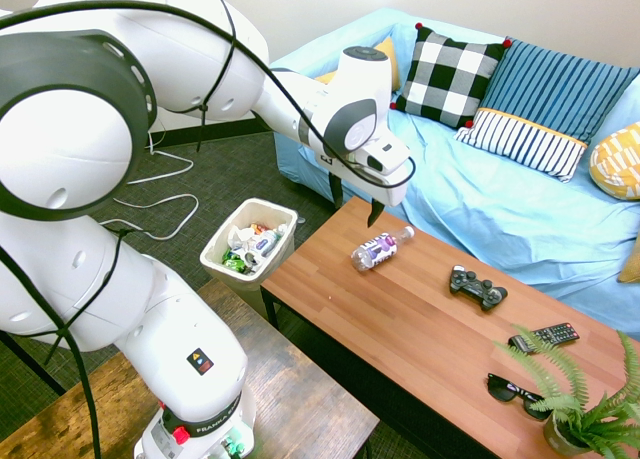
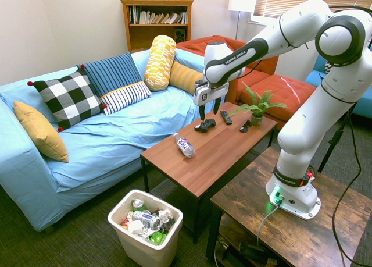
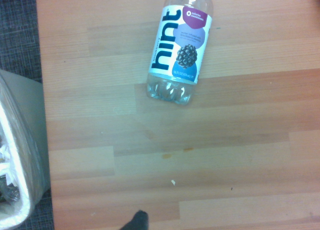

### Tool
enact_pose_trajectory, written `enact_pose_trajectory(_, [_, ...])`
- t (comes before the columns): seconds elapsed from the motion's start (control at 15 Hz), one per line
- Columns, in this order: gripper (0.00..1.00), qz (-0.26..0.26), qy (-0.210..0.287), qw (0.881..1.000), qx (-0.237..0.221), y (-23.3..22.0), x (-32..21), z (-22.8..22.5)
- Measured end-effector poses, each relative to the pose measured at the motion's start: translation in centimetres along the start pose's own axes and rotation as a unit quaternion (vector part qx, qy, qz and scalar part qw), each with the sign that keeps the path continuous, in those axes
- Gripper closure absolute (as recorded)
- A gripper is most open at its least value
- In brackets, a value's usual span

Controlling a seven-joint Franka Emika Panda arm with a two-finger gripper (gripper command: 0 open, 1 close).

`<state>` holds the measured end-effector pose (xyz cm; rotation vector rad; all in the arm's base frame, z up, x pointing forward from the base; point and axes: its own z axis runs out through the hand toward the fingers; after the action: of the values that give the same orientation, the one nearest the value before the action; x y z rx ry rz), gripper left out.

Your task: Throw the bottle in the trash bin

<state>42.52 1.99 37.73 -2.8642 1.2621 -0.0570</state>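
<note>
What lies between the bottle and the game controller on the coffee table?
Only bare tabletop: the first exterior view shows nothing standing or lying between the bottle and the controller.

The wood-topped table [image 1: 340, 279] carries a bottle [image 1: 382, 249] lying on its side, a game controller [image 1: 478, 288], a remote [image 1: 544, 338], dark sunglasses [image 1: 518, 395] and a potted fern [image 1: 580, 409]. The bottle lies apart from the controller; the sunglasses lie between the remote and the fern's pot.
</note>
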Motion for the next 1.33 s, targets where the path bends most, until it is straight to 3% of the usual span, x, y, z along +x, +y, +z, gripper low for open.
enact_pose_trajectory(0.33, [0.0, 0.028, 0.004, 1.0, 0.007, -3.5, -0.5, 2.5])
enact_pose_trajectory(0.73, [0.0, 0.119, 0.016, 0.992, -0.03, -8.1, 3.0, 10.2])
enact_pose_trajectory(1.33, [0.0, 0.181, -0.006, 0.981, -0.066, -14.5, 8.9, 23.2])
